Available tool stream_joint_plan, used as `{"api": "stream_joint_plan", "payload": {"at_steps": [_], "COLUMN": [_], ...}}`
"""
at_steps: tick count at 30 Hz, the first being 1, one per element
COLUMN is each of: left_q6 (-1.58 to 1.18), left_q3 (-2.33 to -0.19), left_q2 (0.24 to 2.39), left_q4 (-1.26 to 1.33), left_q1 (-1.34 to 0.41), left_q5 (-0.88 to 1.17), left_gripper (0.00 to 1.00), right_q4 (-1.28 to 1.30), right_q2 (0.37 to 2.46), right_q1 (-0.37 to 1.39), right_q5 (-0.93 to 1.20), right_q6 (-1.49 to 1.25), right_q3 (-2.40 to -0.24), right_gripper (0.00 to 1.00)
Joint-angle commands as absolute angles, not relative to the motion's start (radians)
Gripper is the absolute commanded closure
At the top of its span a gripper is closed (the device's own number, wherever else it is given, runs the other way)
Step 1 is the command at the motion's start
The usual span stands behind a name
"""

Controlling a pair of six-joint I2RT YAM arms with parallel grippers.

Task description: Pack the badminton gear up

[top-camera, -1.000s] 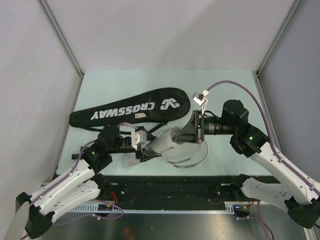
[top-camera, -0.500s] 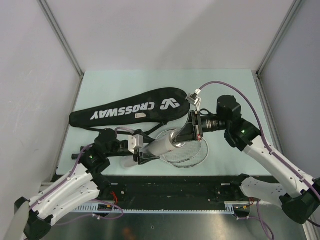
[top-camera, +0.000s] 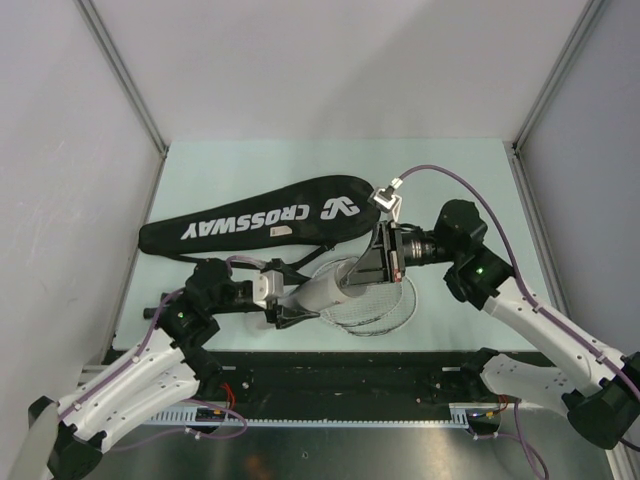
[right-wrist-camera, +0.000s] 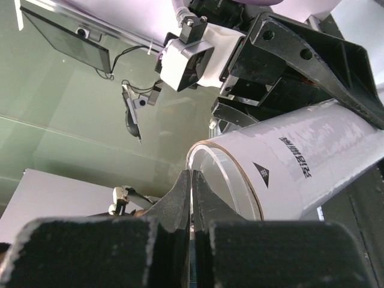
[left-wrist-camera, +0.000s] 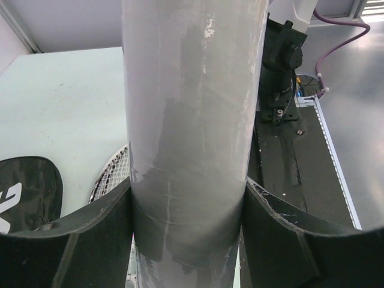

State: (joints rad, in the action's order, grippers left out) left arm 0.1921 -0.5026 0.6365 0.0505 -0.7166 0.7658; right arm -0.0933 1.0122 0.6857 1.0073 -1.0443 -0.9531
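Clamping the white tube (left-wrist-camera: 192, 120) across its body, your left gripper (top-camera: 288, 303) held it off the table (top-camera: 250, 170), with its capped end tipped toward the right arm. That pose seemed chosen to offer the cap to the right gripper. Your right gripper (right-wrist-camera: 191, 180) sat at the tube's rim with its fingers pressed together. Nothing showed between them, so I could not tell whether a shuttlecock had anything to do with it. The two rackets (top-camera: 385, 305) lay flat beneath the tube, heads overlapping, outside the black racket bag (top-camera: 260, 225). The bag stretched along the table just behind them, logo up. By my reading, you were working on the tube, and the rackets were not yet bagged.
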Motion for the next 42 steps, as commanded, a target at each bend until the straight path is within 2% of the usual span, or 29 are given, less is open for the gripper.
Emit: {"api": "stream_joint_plan", "payload": {"at_steps": [1,12,20,23,24,30,38,42], "left_q6": [0.241,0.233,0.206,0.210,0.212,0.212,0.199,0.186], "left_q3": [-0.517,-0.509,-0.480,-0.469,-0.469,-0.465,-0.462,-0.463], "left_q2": [0.612,0.594,0.545,0.528,0.522,0.518,0.520,0.522], "left_q4": [0.193,0.216,0.279,0.294,0.295,0.302,0.307,0.307], "left_q1": [-0.718,-0.718,-0.718,-0.718,-0.718,-0.718,-0.718,-0.718], "left_q5": [0.841,0.831,0.798,0.781,0.779,0.790,0.795,0.755], "left_gripper": [1.00,1.00,1.00,1.00,1.00,1.00,1.00,1.00], "right_q4": [-0.219,-0.428,-0.475,-0.459,-0.453,-0.485,-0.511,-0.386], "right_q2": [1.028,1.066,1.124,1.146,1.155,1.175,1.197,1.135], "right_q1": [0.722,0.749,0.750,0.747,0.747,0.747,0.736,0.680], "right_q5": [1.022,1.014,1.017,1.028,1.034,1.035,1.052,1.029], "right_q6": [-1.120,-1.259,-1.324,-1.341,-1.342,-1.377,-1.370,-1.266], "right_q3": [-0.928,-0.859,-0.812,-0.798,-0.793,-0.769,-0.767,-0.808], "right_gripper": [1.00,1.00,0.99,0.89,0.78,0.64,0.56,0.54]}}
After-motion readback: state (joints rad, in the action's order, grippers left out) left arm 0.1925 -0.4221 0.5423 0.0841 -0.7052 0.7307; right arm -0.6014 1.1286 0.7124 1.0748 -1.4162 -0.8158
